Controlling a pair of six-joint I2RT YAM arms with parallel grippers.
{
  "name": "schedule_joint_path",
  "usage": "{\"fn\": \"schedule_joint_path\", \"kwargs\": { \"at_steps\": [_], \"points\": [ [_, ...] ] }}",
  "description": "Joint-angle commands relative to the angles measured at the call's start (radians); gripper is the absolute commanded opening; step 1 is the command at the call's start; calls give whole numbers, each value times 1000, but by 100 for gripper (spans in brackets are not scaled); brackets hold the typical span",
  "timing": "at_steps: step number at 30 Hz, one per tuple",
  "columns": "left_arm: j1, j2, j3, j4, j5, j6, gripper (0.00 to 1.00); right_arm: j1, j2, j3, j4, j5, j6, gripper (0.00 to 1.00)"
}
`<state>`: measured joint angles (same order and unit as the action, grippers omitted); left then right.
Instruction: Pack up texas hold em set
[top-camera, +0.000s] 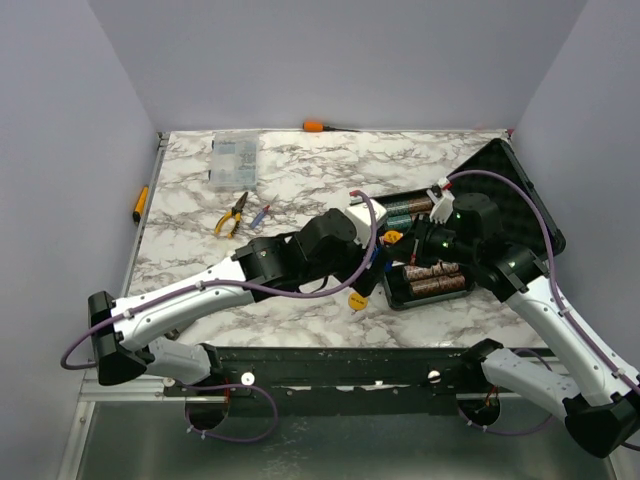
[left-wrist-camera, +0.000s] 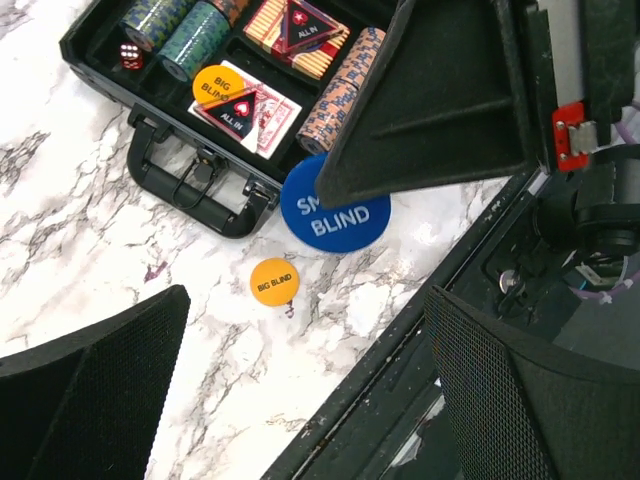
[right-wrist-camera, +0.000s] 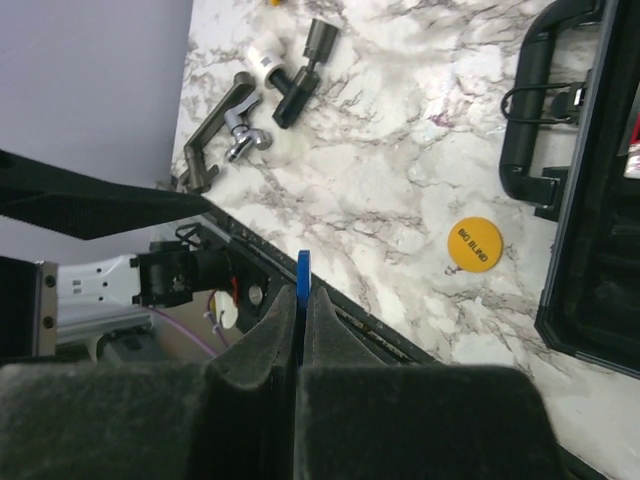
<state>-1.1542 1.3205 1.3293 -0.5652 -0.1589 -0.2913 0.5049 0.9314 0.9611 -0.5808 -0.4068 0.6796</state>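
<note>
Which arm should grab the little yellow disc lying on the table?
Left. The left gripper is open, and the loose yellow disc shows just between its fingertips in its wrist view. The right gripper is busy, shut on the blue disc.

Back left on the marble desk (top-camera: 330, 170) there's a clear plastic parts box (top-camera: 233, 160). Yellow-handled pliers (top-camera: 232, 214) lie just in front of it, with a small red-and-blue stick (top-camera: 262, 215) beside them. An orange-handled screwdriver (top-camera: 315, 126) sits at the far edge.
</note>
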Motion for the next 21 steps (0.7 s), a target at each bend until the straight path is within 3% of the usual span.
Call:
{"fn": "schedule_joint_path", "kwargs": {
  "at_steps": [1, 12, 21],
  "points": [
    [-8, -87, -33, -14, -68, -22, 98, 5, 0, 30, -36, 120, 4, 1],
    [-8, -267, -173, -140, -152, -106, 98, 5, 22, 5, -86, 450, 26, 1],
    [-2, -501, -391, -273, -282, -249, 99, -3, 98, -56, 35, 714, 16, 1]
  ]
}}
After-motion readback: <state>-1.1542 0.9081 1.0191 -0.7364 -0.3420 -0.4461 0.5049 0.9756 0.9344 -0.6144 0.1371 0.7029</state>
